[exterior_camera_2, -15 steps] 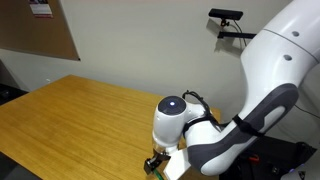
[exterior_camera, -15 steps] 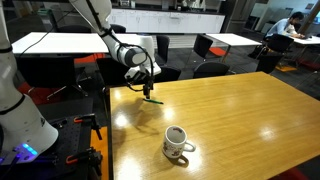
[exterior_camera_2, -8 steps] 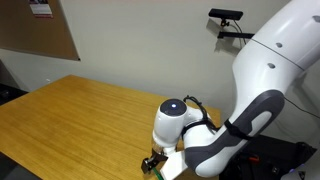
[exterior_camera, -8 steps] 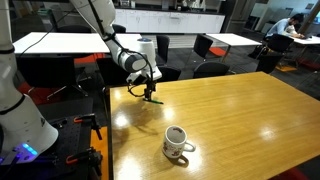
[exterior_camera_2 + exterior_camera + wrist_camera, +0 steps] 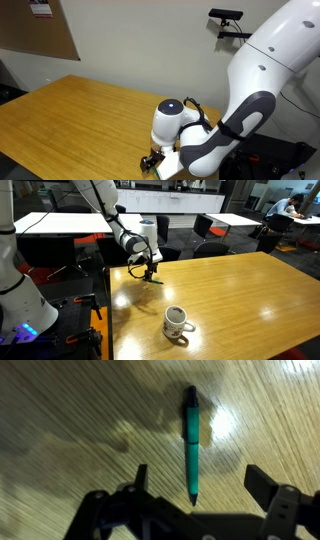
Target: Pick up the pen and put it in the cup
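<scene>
The pen (image 5: pixel 191 444) is a thin green stick with a dark clip end and lies flat on the wooden table, lengthwise between my two fingers in the wrist view. In an exterior view it is a small green line (image 5: pixel 153 279) under the gripper. My gripper (image 5: pixel 197 486) is open, fingers apart on either side of the pen's near end, just above the table. The gripper shows low over the table in both exterior views (image 5: pixel 149 269) (image 5: pixel 152 160). The white cup (image 5: pixel 177 322) stands upright with its handle to the side, well in front of the gripper.
The wooden table (image 5: pixel 240 290) spreads wide to the right of the cup. Its left edge (image 5: pixel 108 310) runs close to the gripper. The robot's white base (image 5: pixel 20 290) stands left of the table. Chairs and white tables stand behind.
The arm has shifted slightly and lowered toward the pen. The pen and the cup have not moved.
</scene>
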